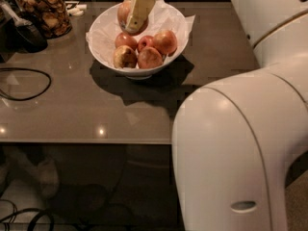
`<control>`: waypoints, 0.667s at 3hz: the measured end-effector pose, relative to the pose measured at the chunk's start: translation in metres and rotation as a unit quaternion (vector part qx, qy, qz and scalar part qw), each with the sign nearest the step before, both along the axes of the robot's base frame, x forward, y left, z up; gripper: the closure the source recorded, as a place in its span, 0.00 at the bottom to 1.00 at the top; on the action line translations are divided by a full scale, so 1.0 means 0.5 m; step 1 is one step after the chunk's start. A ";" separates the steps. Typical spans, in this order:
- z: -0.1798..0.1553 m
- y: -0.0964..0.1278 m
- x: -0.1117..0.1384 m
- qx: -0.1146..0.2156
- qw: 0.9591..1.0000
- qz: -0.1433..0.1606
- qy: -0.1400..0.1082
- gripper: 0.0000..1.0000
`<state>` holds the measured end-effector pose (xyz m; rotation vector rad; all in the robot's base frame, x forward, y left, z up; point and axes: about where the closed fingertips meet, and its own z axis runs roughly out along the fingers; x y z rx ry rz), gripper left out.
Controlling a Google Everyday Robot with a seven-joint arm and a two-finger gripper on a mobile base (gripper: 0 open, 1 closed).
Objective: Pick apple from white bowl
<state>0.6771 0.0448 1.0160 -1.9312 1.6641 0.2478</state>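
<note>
The two-finger gripper (131, 20) is at the far side of the wide, shiny white bowl (144, 71), just over it. It holds the round pink-orange apple (122, 12) tight, and one cream finger (139, 7) lies across the apple's front. The apple sits higher than the other red apples (150, 57) in the bowl, so the grab looks done. What is left is to lift the apple up and clear of the bowl.
</note>
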 end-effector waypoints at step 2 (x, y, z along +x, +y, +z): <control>0.076 -0.005 -0.096 0.012 1.000 0.017 -0.007 1.00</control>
